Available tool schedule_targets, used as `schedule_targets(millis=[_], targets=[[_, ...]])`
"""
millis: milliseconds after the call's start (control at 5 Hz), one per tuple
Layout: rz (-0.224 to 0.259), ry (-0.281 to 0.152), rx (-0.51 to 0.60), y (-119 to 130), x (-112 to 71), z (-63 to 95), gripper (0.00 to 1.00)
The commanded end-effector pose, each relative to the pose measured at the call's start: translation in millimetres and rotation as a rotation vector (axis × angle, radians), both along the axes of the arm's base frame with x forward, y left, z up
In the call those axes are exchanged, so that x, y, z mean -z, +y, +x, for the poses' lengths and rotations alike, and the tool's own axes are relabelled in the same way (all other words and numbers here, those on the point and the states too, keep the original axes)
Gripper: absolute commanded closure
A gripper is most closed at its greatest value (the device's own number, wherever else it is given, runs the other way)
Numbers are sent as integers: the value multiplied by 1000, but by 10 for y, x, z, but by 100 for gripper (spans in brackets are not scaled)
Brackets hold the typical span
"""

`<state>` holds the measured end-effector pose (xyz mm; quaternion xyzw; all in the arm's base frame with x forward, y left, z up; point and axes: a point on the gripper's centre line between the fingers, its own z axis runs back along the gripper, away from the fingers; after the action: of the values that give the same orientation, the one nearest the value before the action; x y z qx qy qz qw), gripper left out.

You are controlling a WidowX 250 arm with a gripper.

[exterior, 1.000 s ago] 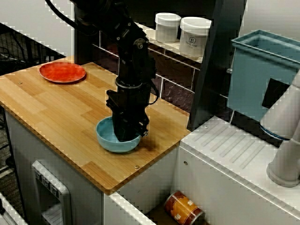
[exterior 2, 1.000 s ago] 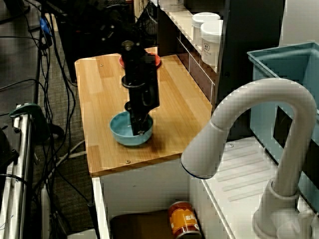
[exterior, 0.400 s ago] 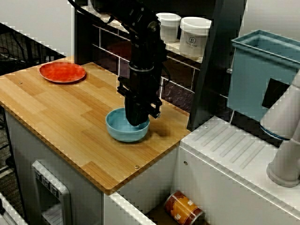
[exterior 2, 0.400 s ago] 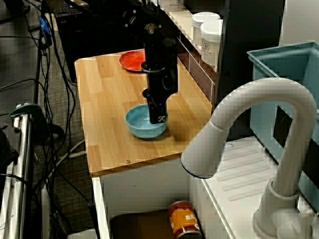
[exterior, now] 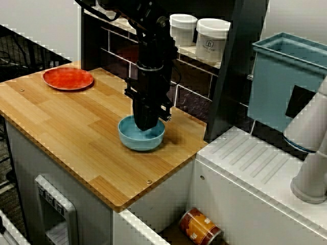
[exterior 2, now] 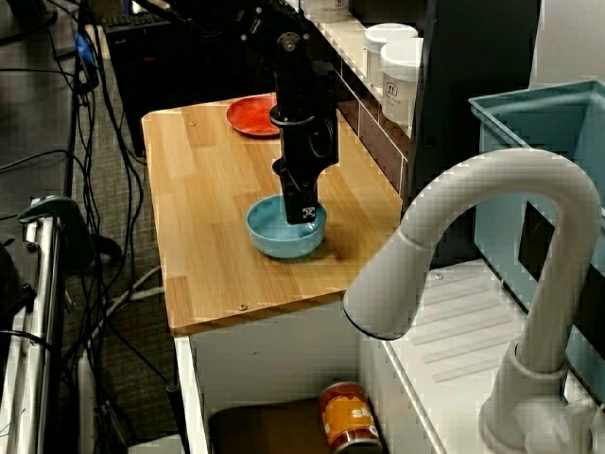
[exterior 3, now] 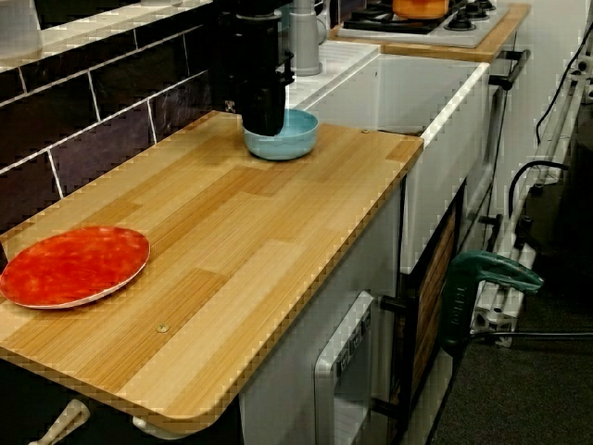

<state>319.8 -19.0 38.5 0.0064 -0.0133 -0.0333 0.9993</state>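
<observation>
We see the tool (exterior: 146, 121) reaching straight down into the light-blue bowl (exterior: 142, 139), its fingers closed inside it. The bowl rests on the wooden tabletop (exterior: 66, 122), and an orange-red plate (exterior: 68, 78) lies well apart at the opposite end.

The pincer (exterior: 147, 124) has slid the blue bowl (exterior: 141, 139) right and farther across the surface (exterior: 66, 122), toward the tiled wall. The last stretch was small.
</observation>
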Motion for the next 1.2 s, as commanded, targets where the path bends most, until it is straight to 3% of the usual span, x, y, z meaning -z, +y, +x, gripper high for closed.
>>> schedule_targets(millis=[0, 600, 1000], targets=[[14, -32, -11, 232, -49, -197, 86], [6, -68, -83, 823, -154, -356, 85], [32, -87, -143, 1189, -89, -283, 85]])
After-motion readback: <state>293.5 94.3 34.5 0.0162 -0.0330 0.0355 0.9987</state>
